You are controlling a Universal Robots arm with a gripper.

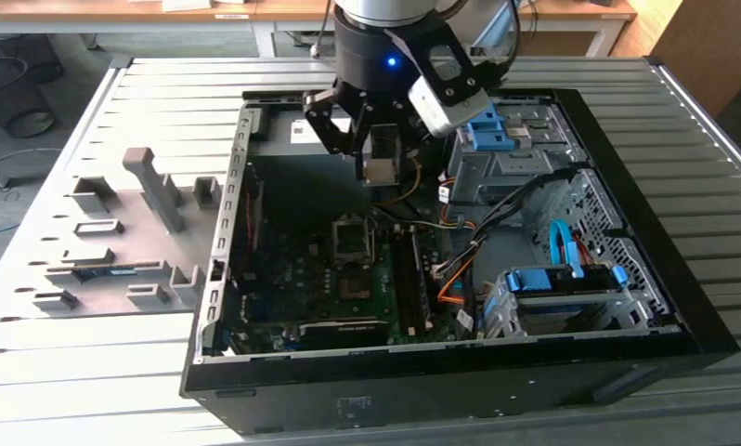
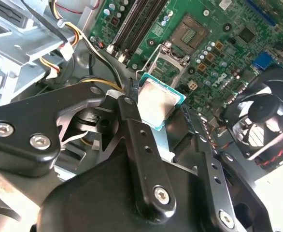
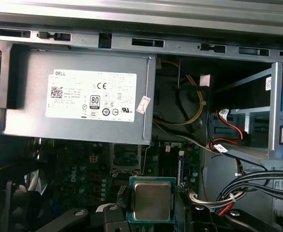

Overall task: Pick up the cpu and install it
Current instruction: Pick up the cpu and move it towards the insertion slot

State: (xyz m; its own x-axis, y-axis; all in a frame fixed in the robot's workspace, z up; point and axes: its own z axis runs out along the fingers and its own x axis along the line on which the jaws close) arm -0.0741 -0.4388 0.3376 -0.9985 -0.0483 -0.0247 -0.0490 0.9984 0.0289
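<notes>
The cpu (image 2: 158, 102) (image 3: 151, 200) is a square chip with a silver lid and green edge, held between my gripper's black fingers (image 2: 132, 108) in both wrist views. My gripper (image 1: 381, 170) hangs inside the open computer case (image 1: 668, 307), shut on the cpu (image 1: 381, 170), above the motherboard (image 1: 333, 279). The open cpu socket (image 1: 351, 238) (image 2: 188, 34) (image 3: 126, 159) lies on the board just below and ahead of the chip, with its metal frame raised. The chip is clear of the socket.
A grey power supply (image 3: 78, 96) fills the case's far end. Blue drive cages (image 1: 556, 283) and cable bundles (image 1: 470, 251) sit at the exterior view's right. A black fan (image 2: 267, 113) stands near the socket. A grey fixture tray (image 1: 110, 232) lies at the exterior view's left.
</notes>
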